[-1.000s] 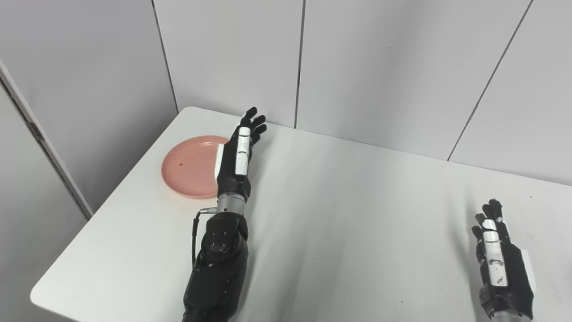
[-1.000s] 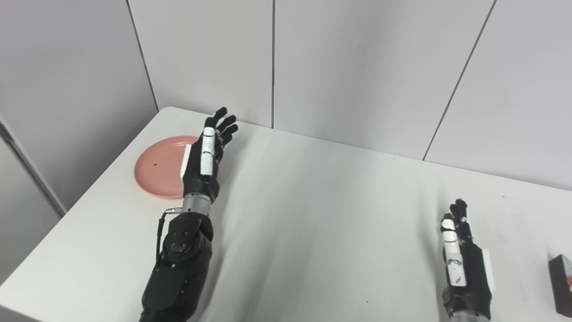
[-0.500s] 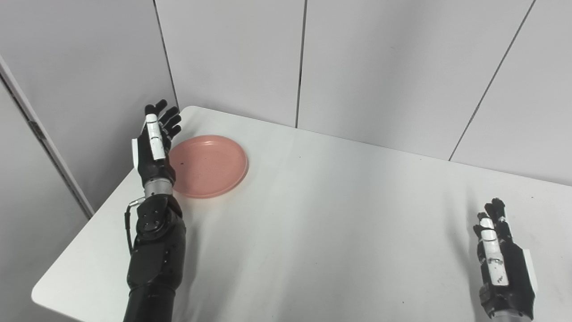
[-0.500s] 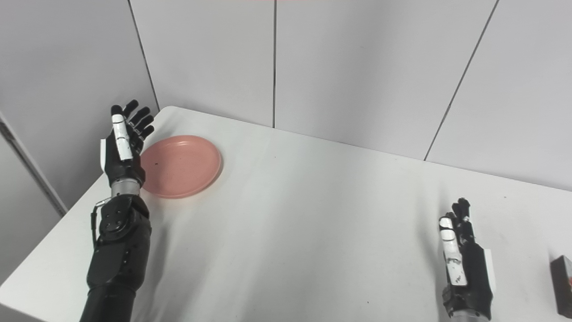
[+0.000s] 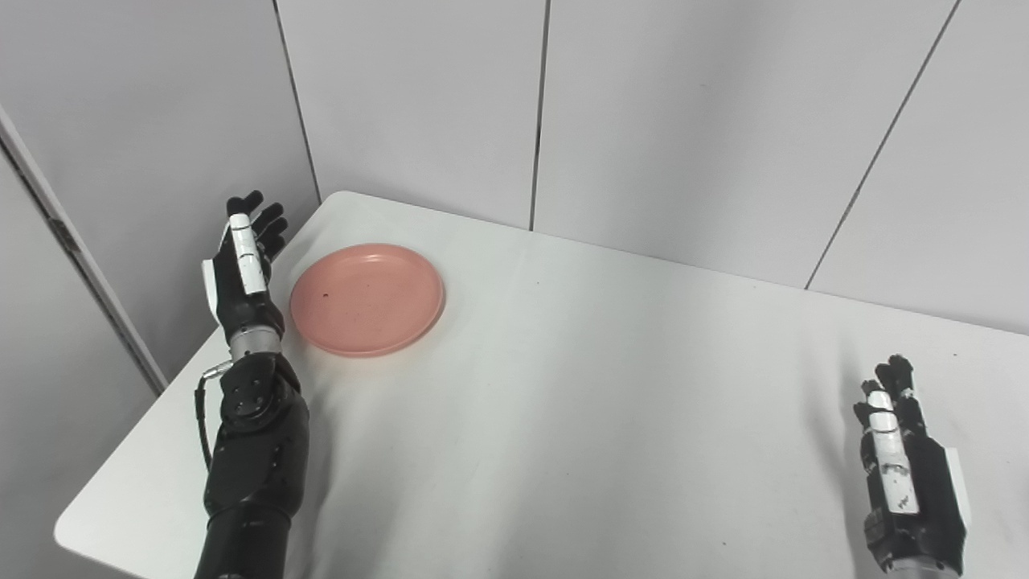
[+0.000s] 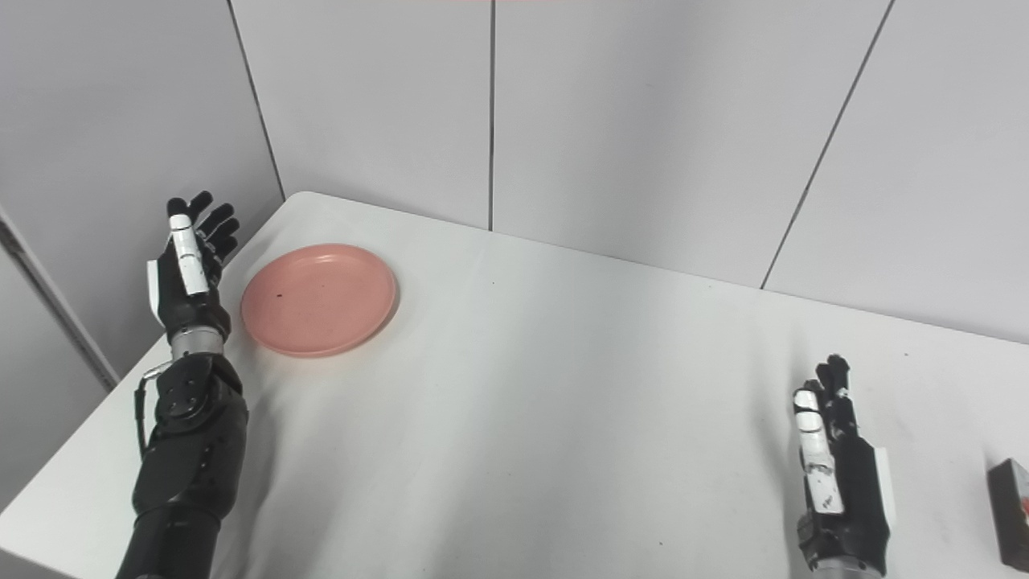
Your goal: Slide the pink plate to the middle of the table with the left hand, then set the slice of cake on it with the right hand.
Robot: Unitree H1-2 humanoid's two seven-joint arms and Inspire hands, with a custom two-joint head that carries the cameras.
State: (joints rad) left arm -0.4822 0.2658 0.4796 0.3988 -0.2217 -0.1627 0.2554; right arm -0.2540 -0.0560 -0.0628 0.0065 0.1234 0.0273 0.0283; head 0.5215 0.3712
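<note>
While your left hand [image 5: 241, 277] is hovering open just outside the plate [image 5: 367, 299] near the desk's [image 5: 563, 402] far-left corner, you're risking a push that skids it askew; right hand [image 6: 840, 474] is idling open.

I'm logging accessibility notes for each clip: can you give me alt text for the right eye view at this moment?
A pink plate lies near the far left corner of a white table, with the robot's open left hand raised just beyond its left rim, not touching it. The open right hand waits at the near right, a dark slice of cake at the picture's right edge.
</note>
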